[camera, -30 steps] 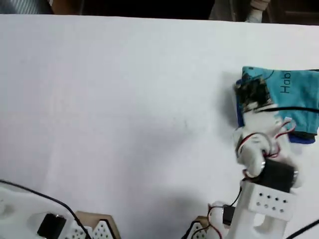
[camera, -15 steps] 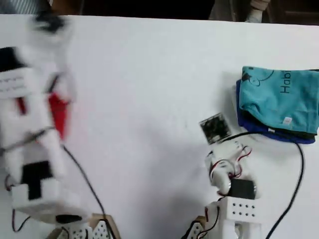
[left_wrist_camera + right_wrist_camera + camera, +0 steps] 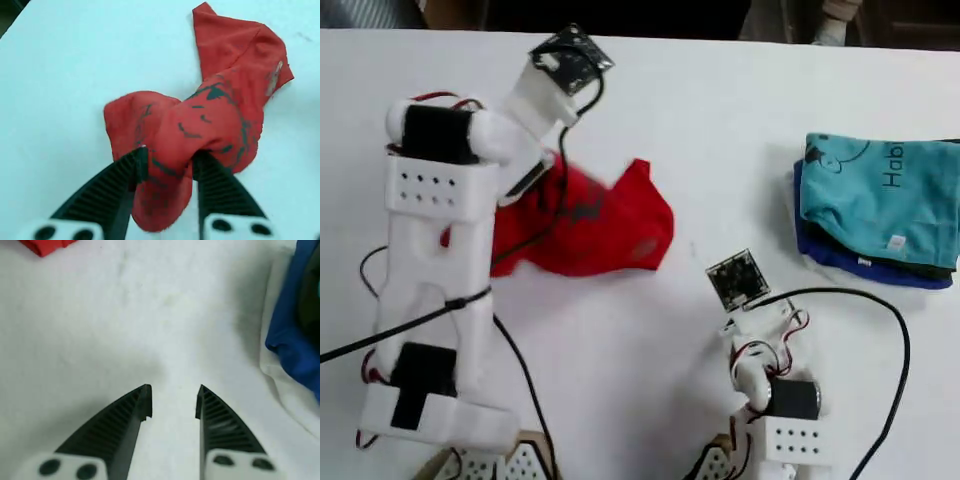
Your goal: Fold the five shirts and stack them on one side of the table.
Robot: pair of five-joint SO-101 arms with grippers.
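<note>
White table (image 3: 740, 130) runs under everything. On its left side, the left claw (image 3: 170, 155) is clamped on a bunched fold of the crumpled red shirt (image 3: 600, 225), which lies left of centre. Near the front middle, the right claw (image 3: 173, 390) hangs with fingers parted over bare tabletop. At the right edge sits a folded pile (image 3: 880, 215) with a teal shirt on top and a blue one beneath.

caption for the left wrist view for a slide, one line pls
Left claw clamped on a bunched fold of the crumpled red shirt, the rest of it spread over the white table.
</note>
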